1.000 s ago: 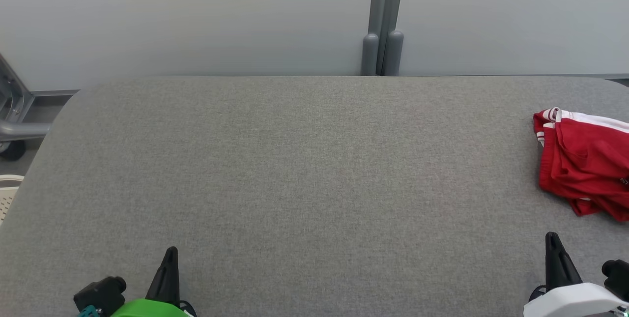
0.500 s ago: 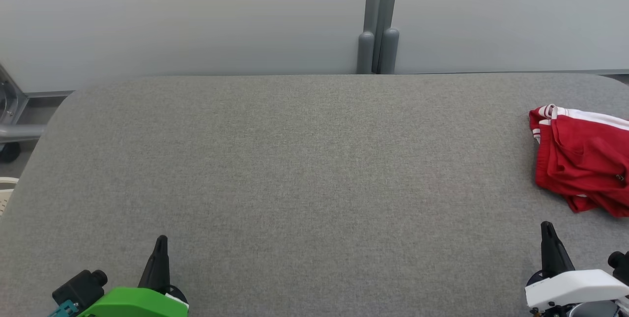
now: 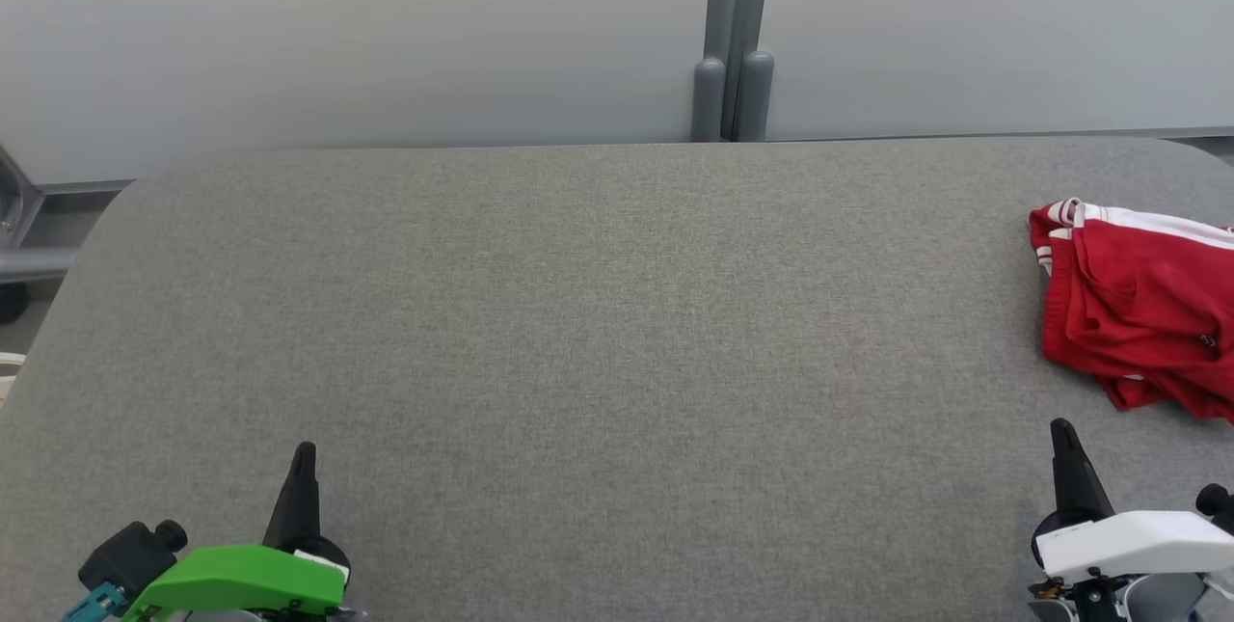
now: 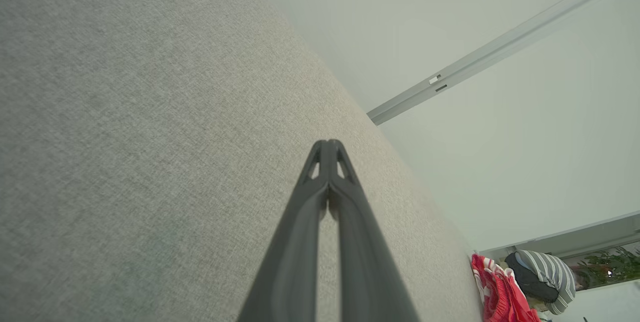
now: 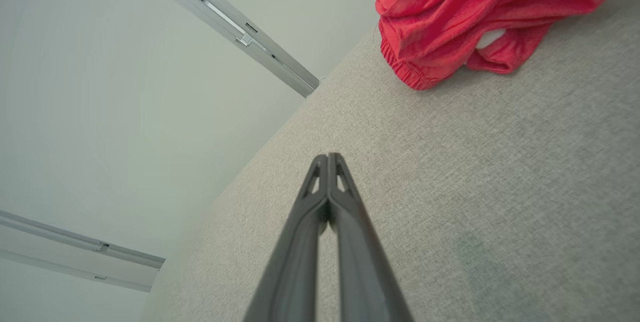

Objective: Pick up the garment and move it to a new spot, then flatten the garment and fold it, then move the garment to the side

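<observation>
The red garment (image 3: 1136, 309), shorts with white stripes at the waistband, lies crumpled at the right-hand end of the grey fabric-covered table (image 3: 578, 333), cut off by the edge of the head view. In the right wrist view its gathered hem and a loose loop of cloth (image 5: 465, 22) rest on the table ahead and to the right of the fingers. The right gripper (image 3: 1061, 431) sits near it at the table's front edge, with a stretch of grey fabric between the two. Its fingers (image 5: 320, 222) are pressed together, holding nothing. The left gripper (image 3: 304, 453) is well apart from the garment at the lower left, and its fingers (image 4: 327, 197) are likewise closed on nothing. Behind the table stand pale wall panels joined by a grey post (image 3: 730, 34). A metal frame (image 3: 24, 260) shows past the left end. In the left wrist view the garment (image 4: 500, 292) is a small red patch with a dark and striped shape (image 4: 542, 274) beyond it, too small to tell. Compared with a second ago, the whole head view has shifted slightly, so the camera has moved. The garment keeps its place on the table. Both grippers reach higher, showing more of the green and white wrist covers.
</observation>
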{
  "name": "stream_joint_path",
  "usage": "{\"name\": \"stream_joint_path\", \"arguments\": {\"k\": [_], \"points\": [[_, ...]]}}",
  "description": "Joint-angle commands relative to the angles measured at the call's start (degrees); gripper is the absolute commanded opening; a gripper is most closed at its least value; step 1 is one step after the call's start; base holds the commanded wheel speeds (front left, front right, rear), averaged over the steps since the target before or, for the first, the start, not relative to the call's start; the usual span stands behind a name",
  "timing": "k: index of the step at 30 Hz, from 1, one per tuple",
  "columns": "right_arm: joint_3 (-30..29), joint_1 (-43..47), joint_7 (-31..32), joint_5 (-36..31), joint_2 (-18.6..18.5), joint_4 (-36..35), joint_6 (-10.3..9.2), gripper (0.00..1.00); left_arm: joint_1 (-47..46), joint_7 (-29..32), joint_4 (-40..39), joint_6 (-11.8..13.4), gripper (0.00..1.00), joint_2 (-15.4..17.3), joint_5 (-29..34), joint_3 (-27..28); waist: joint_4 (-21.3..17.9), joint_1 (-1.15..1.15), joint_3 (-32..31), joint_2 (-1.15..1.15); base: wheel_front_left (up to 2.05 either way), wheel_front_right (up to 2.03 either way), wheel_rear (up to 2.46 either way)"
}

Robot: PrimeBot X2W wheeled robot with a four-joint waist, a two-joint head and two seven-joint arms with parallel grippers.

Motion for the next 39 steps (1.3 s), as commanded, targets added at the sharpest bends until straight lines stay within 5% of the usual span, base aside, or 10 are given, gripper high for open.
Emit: {"name": "stream_joint_path", "arguments": {"k": [1, 39], "points": [[0.17, -1.48, 0.41, 1.98, -0.52, -0.38, 0.03, 0.0, -1.58, 0.34, -0.85, -0.32, 0.0, 0.06, -1.77, 0.66, -0.07, 0.0, 0.03, 0.15, 0.0, 0.0, 0.0], [1.88, -5.25, 5.93, 26.6, -0.89, 0.38, 0.03, 0.0, -3.92, 5.7, -2.59, -0.72, 0.0, -1.37, -20.55, 4.94, -1.87, 0.0, 0.71, 0.26, 0.0, 0.0, 0.0]]}}
